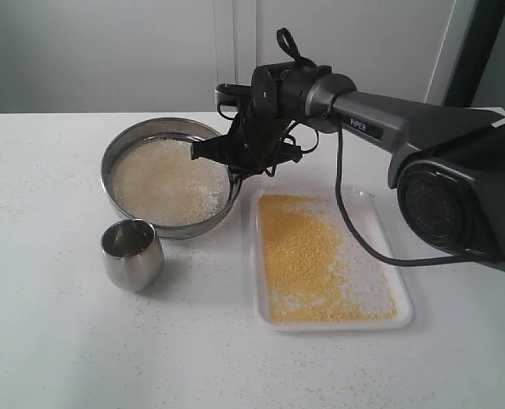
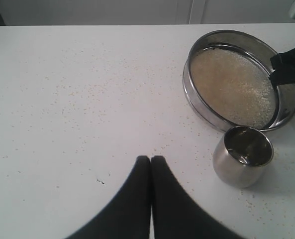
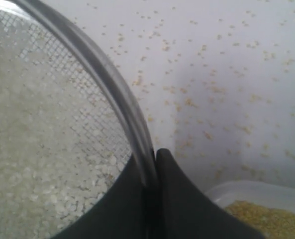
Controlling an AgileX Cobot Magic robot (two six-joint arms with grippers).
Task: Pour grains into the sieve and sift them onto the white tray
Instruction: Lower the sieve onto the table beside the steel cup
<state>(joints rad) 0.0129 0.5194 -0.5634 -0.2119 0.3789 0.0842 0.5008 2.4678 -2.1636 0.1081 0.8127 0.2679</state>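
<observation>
Right claw clamps sieve rim; cup shows only in other views.

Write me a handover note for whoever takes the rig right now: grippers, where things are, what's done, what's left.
Grippers: left gripper shut, empty, over the table; right gripper shut on the rim of the sieve.
Things: sieve beside the white tray, apparently resting on the table, coarse pale grains inside. Fine yellow grains spread over the tray. The cup stands upright before the sieve and looks empty.
Done: pouring and sifting, by the look of it.
Left: probably just release the sieve and withdraw.
</observation>
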